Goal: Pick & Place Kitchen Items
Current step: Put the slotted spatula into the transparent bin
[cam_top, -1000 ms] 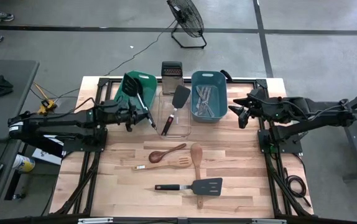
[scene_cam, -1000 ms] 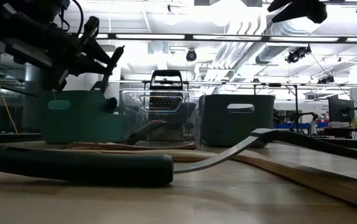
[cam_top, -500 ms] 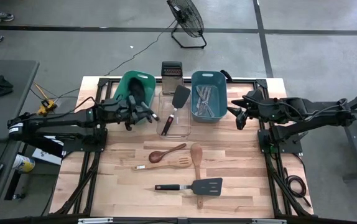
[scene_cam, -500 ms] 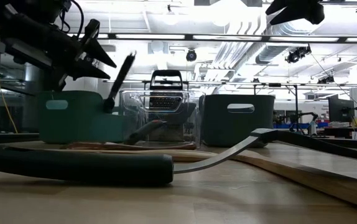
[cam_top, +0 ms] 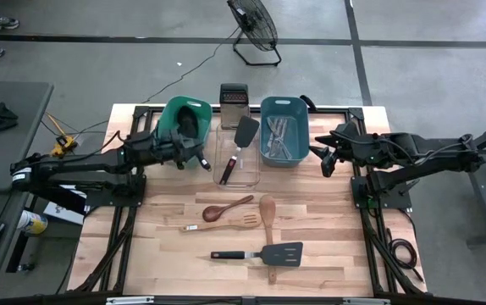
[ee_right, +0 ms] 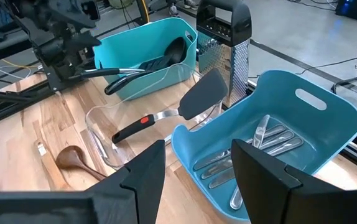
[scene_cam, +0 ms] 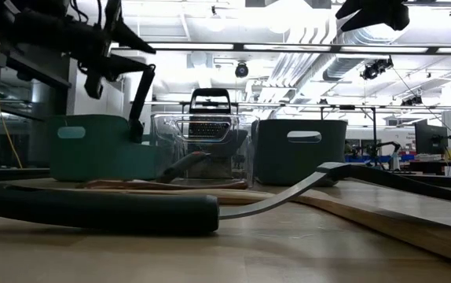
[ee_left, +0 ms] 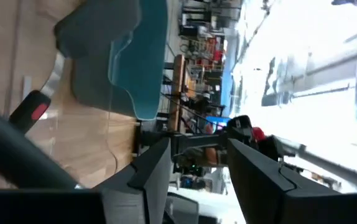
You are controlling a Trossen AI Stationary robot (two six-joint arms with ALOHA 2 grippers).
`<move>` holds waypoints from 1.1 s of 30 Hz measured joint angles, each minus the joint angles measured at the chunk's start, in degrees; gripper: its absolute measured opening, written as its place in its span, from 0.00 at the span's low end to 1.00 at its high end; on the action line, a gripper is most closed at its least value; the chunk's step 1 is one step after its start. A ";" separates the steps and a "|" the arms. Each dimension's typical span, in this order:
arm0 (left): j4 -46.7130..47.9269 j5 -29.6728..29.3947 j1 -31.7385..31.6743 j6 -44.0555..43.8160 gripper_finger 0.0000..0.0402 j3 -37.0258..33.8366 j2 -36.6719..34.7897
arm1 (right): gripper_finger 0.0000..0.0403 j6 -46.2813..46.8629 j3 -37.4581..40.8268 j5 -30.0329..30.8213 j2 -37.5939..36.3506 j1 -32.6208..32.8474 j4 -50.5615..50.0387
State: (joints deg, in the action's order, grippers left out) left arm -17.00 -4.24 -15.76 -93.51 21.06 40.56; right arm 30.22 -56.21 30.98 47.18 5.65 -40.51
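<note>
My left gripper [cam_top: 194, 152] [ee_left: 198, 146] stands open just beside the teal tub [cam_top: 172, 112], holding nothing. A black long-handled utensil [ee_right: 166, 56] lies in that tub, head inside, with its handle [scene_cam: 141, 98] leaning out over the rim. My right gripper [cam_top: 324, 161] [ee_right: 197, 149] hangs open and empty at the table's right, near the blue tub [cam_top: 300, 106]. On the bare table lie a wooden spoon [cam_top: 227, 207], a slotted wooden spatula [cam_top: 223, 223], a wooden spatula [cam_top: 267, 213] and a black turner [cam_top: 262, 253].
A clear tub [cam_top: 251, 175] between the teal and blue ones holds a black turner with a red mark on its handle [cam_top: 235, 146]. Silver utensils [cam_top: 278, 140] lie in the blue tub. A steel box grater [cam_top: 234, 96] stands behind the clear tub.
My left gripper has opened and let go of the black utensil. Its head has dropped into the teal tub and its handle now leans on the rim. The gripper has rolled its wrist and tipped up toward level, staying beside the tub.
</note>
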 joint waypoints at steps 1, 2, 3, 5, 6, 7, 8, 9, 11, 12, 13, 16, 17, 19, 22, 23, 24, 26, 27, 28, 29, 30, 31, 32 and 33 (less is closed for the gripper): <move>-0.33 0.32 0.01 1.09 0.39 0.00 -0.06 | 0.44 0.04 0.00 0.00 0.00 0.00 0.00; -0.37 0.62 0.01 2.00 0.39 0.00 -0.30 | 0.44 0.04 0.00 -0.02 0.00 -0.02 0.00; -0.43 0.79 0.00 2.87 0.39 0.00 -0.52 | 0.44 0.06 0.00 -0.12 0.00 -0.02 0.00; -0.46 0.97 0.01 4.85 0.39 0.00 -1.07 | 0.44 0.19 0.00 -1.07 0.00 -0.02 0.02; -0.48 1.31 0.00 6.22 0.39 0.00 -1.43 | 0.44 0.33 0.00 -1.37 0.00 -0.01 0.00; -0.70 1.90 -0.01 7.76 0.39 0.00 -1.89 | 0.44 0.73 0.00 -1.44 0.00 0.00 0.00; -1.23 2.42 -0.01 9.49 0.39 0.00 -2.36 | 0.44 1.14 0.00 -1.46 0.00 0.00 0.00; -1.75 2.89 -0.01 11.27 0.39 0.00 -2.90 | 0.44 1.35 0.00 -1.47 0.00 -0.02 0.00; -2.46 4.57 -0.01 14.79 0.39 0.00 -4.12 | 0.44 1.55 0.00 -1.51 0.00 -0.02 0.00; -3.04 5.46 -0.01 16.47 0.39 0.00 -4.64 | 0.44 1.59 0.00 -1.53 0.00 -0.02 0.02; -3.31 6.25 0.01 17.89 0.39 0.02 -5.23 | 0.44 1.65 0.00 -1.55 0.00 0.00 0.00; -2.98 9.04 0.01 21.52 0.39 0.02 -6.89 | 0.44 1.71 0.00 -2.13 0.00 -0.02 0.00; -3.02 10.32 0.01 22.49 0.39 0.02 -7.28 | 0.44 1.73 0.00 -2.70 0.00 -0.02 0.00; -3.01 13.08 0.01 24.29 0.39 0.02 -7.89 | 0.44 2.47 0.00 -3.08 0.00 0.00 0.00; -3.01 17.32 0.01 27.29 0.39 0.02 -8.50 | 0.44 3.12 0.00 -3.63 -0.02 -0.02 0.00; -3.01 18.46 0.01 28.10 0.39 0.02 -8.55 | 0.44 3.20 0.00 -4.12 -0.01 -0.02 0.00; -2.99 19.34 0.01 28.96 0.39 0.02 -8.53 | 0.44 3.26 0.00 -4.41 0.00 -0.02 0.00; -2.39 20.45 0.01 30.54 0.39 0.02 -8.46 | 0.44 4.09 0.00 -4.58 0.00 0.00 -0.01; -1.99 20.70 0.01 31.59 0.39 0.02 -8.41 | 0.44 4.50 0.00 -4.57 -0.02 -0.02 -0.05; -1.79 21.18 0.02 32.61 0.39 0.02 -8.24 | 0.44 4.67 0.00 -4.57 0.00 -0.01 -0.09; -1.52 21.65 0.03 33.66 0.39 0.02 -7.89 | 0.44 4.70 0.00 -4.57 0.00 -0.02 -0.11; -1.18 21.77 0.07 34.71 0.39 0.02 -7.58 | 0.44 4.72 0.00 -4.57 0.00 -0.02 -0.10; -0.93 21.95 0.26 35.68 0.39 0.02 -7.29 | 0.44 4.80 0.00 -4.57 -0.02 -0.02 -0.09; -0.67 21.99 0.79 36.83 0.39 0.07 -7.00 | 0.44 5.30 0.00 -4.57 0.00 0.00 -0.11; 0.17 22.03 1.61 38.29 0.39 0.58 -6.49 | 0.44 5.86 0.00 -4.55 0.00 -0.02 -0.25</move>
State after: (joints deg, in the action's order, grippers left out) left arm -16.83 17.78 -14.15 -55.22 21.64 34.06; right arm 36.08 -56.21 26.43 47.18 5.63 -40.77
